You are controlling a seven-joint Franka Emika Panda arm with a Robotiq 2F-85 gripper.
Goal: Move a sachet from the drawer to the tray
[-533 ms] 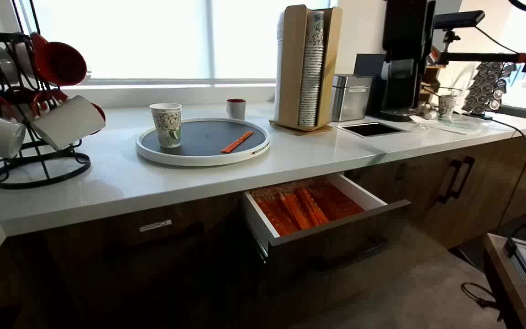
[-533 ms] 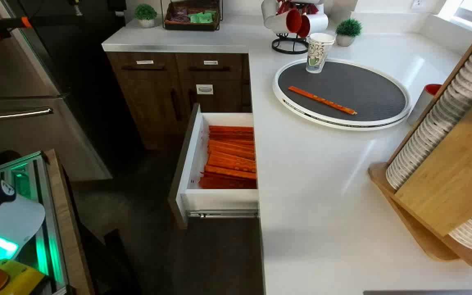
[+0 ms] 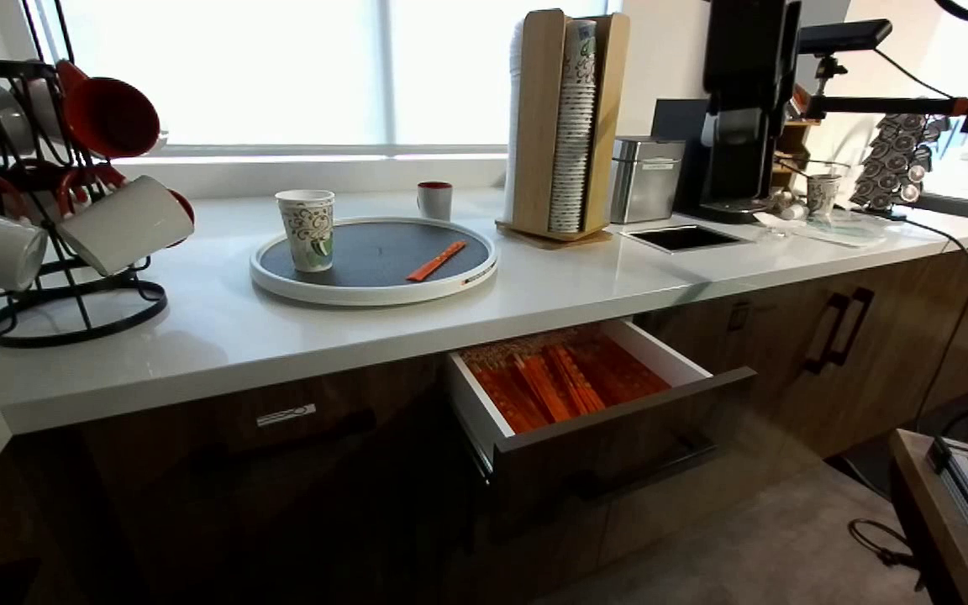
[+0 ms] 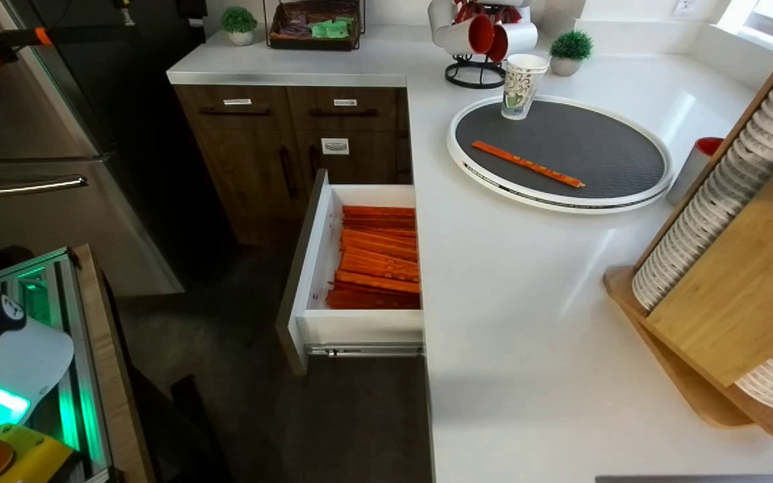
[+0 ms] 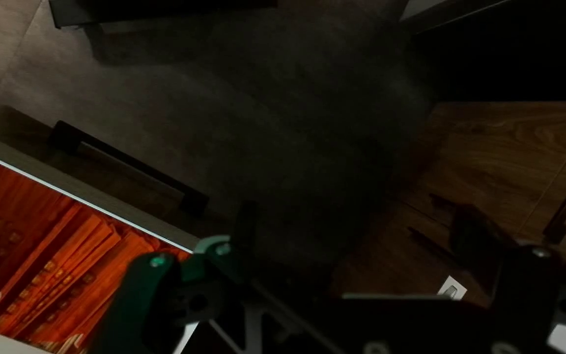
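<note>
In the wrist view the gripper (image 5: 356, 221) shows dark at the bottom, its two fingers (image 5: 477, 236) standing well apart, with shadowed floor (image 5: 273, 123) and brown cabinet wood (image 5: 504, 157) showing in the gap. To the left, the pulled-out drawer (image 5: 81, 191) has a wood front with a black bar handle (image 5: 128, 163) and holds slim orange-red packets (image 5: 67, 265).

In an exterior view one such sachet (image 4: 527, 164) lies flat on the round tray (image 4: 601, 144), whose dark grey, finely textured face is ringed by a low white rim. A leaf-printed paper cup (image 4: 523, 87) stands upright there, apart from the sachet.

In an exterior view a pale wooden dispenser (image 3: 539, 134) holds nested cups (image 3: 575, 143) on the glossy white counter (image 3: 576, 281); red-lined white mugs (image 3: 127, 223) hang tilted from a black wire rack (image 3: 72, 341).
</note>
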